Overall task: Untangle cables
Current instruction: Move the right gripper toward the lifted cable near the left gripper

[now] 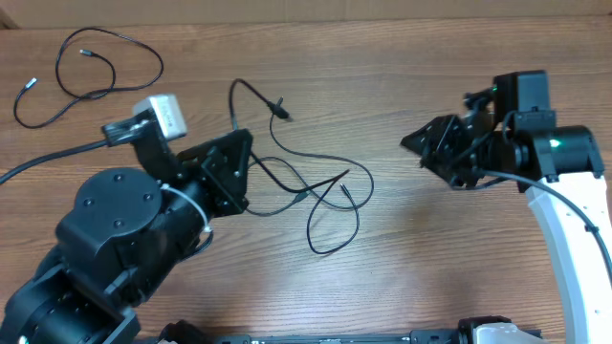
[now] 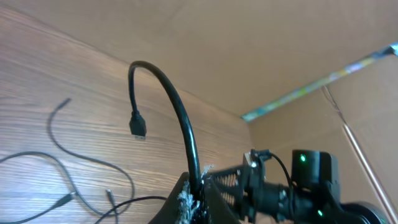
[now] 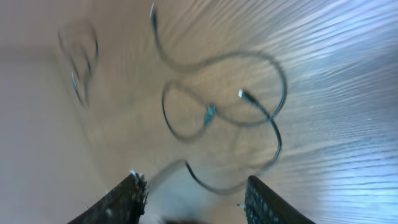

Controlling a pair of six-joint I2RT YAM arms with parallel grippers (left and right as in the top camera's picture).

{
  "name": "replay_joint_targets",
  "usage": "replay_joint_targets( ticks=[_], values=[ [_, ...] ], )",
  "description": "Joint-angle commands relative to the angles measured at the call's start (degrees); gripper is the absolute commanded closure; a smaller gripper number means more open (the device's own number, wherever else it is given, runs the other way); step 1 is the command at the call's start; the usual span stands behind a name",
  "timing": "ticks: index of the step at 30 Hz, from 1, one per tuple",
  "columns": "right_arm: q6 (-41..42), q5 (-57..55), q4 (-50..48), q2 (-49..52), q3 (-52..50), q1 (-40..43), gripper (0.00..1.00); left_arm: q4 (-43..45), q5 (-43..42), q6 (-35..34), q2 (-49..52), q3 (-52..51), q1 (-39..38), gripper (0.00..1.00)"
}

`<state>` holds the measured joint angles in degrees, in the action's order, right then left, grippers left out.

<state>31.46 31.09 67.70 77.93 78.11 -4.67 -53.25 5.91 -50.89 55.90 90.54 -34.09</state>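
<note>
1. Left gripper (image 1: 240, 145) (image 2: 194, 196): fingers pressed onto one cable (image 2: 180, 112), pinched a little way back from its plug (image 1: 280, 111) (image 2: 138, 127). The free end arches up and over, and the plug hangs clear of the table (image 1: 430, 67).
2. Right gripper (image 1: 413, 145) (image 3: 193, 186): fingers spread with nothing between them, well right of the cords. Its wrist view is blurred.
3. Tangle (image 1: 316, 191) (image 3: 224, 106): loose overlapping loops mid-table, just right of the left gripper, with two small plug ends lying inside the loops. The lifted cord appears to run down into it.
4. Spare cord (image 1: 84, 53): far-left corner, lying apart from the rest, looks already separated.
5. Handling, my read: light and thin, floppy over length, but it holds a short arch near the plug, so there is some stiffness. The jacket is probably slick, so a pinch can slide along it.
6. Where to grip: beside a plug. The plug body stops slip, and an end can be fed back through a loop.
7. Avoid pulling mid-span, since that would likely cinch the crossings tighter.
8. The right gripper looks best placed to pin a loop at the tangle's right side.
</note>
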Motion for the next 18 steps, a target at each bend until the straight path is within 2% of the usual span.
replay_joint_targets(
  ticks=[1, 5, 8, 9, 10, 11, 18],
  values=[
    [-15.7, 3.5, 2.3, -5.5, 0.7, -2.7, 0.50, -1.4, 3.5, -0.6, -0.2, 1.2, 0.7, 0.96],
    [-22.6, 1.8, 6.3, -15.4, 0.4, -5.8, 0.50, -2.1, 0.9, -1.0, -0.2, 1.2, 2.3, 0.96],
    [-27.0, 1.8, 4.2, -22.8, -1.4, -9.1, 0.47, -1.5, 0.6, -2.1, -0.2, 1.2, 2.4, 0.96],
    [-28.4, 1.7, 3.5, -25.0, -2.2, -10.3, 0.41, -0.8, 0.6, -2.1, -0.2, 1.2, 2.4, 0.96],
    [-28.8, 1.3, 2.9, -27.0, -3.1, -11.5, 0.09, 0.0, 0.4, -2.4, -0.2, 1.2, 2.4, 0.95],
    [-28.7, 0.6, 2.2, -28.8, -4.0, -12.4, 0.00, 0.8, -0.1, -3.5, -0.2, 1.3, 2.4, 0.96],
    [-28.3, 2.1, -6.6, -31.9, -12.3, -15.1, 0.00, 4.3, -9.0, -10.1, -0.1, 1.6, 2.4, 0.96]
  ],
)
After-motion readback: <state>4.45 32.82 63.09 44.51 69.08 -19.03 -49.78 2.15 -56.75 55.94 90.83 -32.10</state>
